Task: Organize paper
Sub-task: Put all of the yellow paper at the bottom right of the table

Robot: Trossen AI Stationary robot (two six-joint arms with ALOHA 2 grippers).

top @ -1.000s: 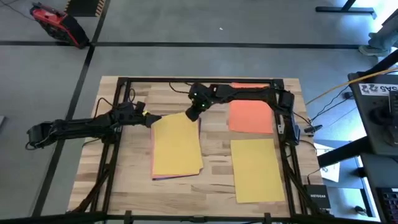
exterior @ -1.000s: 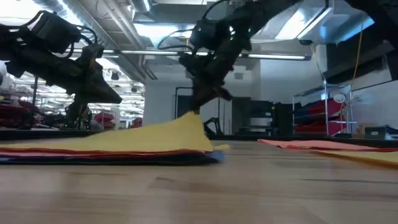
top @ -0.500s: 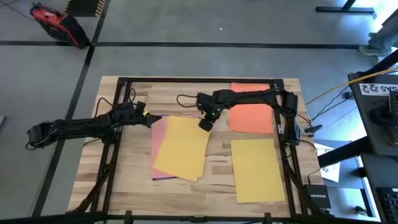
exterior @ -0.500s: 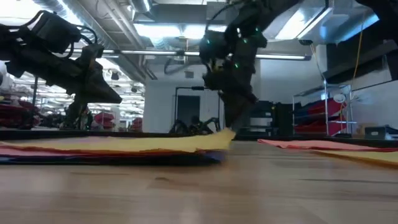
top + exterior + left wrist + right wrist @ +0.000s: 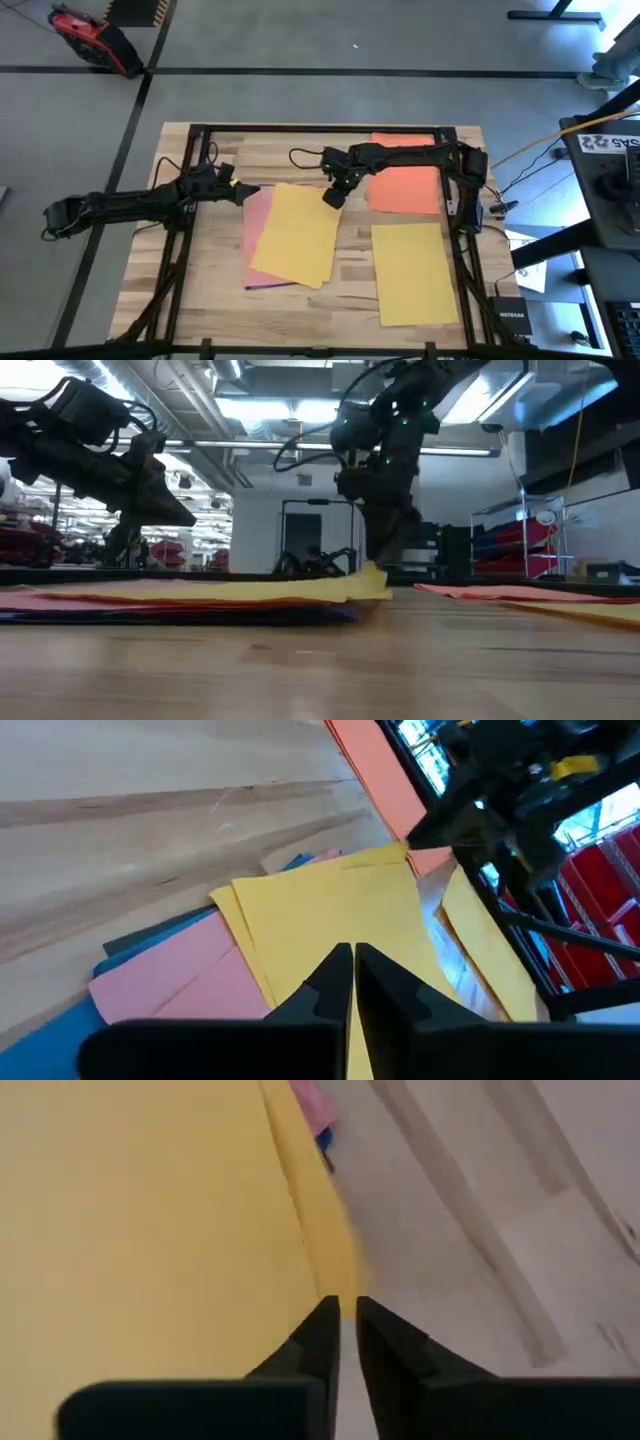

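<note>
High view: top yellow sheet [image 5: 295, 236] lies skewed across the pink and blue stack [image 5: 256, 214] mid-table, and the right gripper [image 5: 333, 197] pinches its far corner, fingers clamped on it! Orange sheet [image 5: 404, 187] and second yellow sheet [image 5: 412, 272] lie to the right. Left gripper [image 5: 237, 190] hovers beside the stack, fingers together.

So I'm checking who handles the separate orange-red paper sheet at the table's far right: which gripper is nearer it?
Right. The right gripper sits just left of the orange-red paper sheet, pinching the tilted yellow sheet. The left gripper waits farther left, past the stack.
</note>
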